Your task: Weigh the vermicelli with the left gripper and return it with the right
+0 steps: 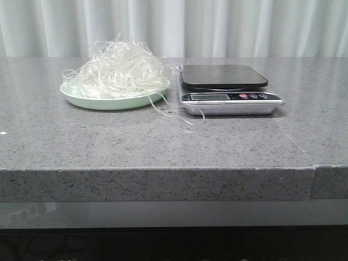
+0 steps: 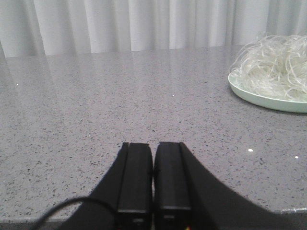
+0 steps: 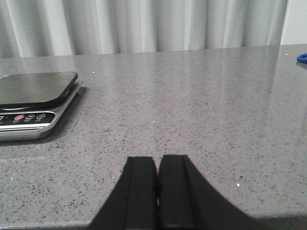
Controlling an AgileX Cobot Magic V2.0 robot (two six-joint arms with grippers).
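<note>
The vermicelli [image 1: 117, 70], a fluffy heap of thin translucent white strands, lies on a pale green plate [image 1: 81, 99] at the left of the grey table. A few strands trail off toward the scale [image 1: 228, 88], a silver kitchen scale with a black platform, right of the plate. In the left wrist view the vermicelli [image 2: 276, 67] and plate [image 2: 268, 99] show far off; my left gripper [image 2: 153, 146] is shut and empty over bare table. In the right wrist view the scale [image 3: 36, 100] is off to one side; my right gripper [image 3: 157, 159] is shut and empty. Neither gripper shows in the front view.
The grey speckled table [image 1: 163, 141] has a front edge with a seam at the right [image 1: 314, 182]. A white curtain [image 1: 174, 27] hangs behind. A blue object [image 3: 302, 58] lies at the far edge in the right wrist view.
</note>
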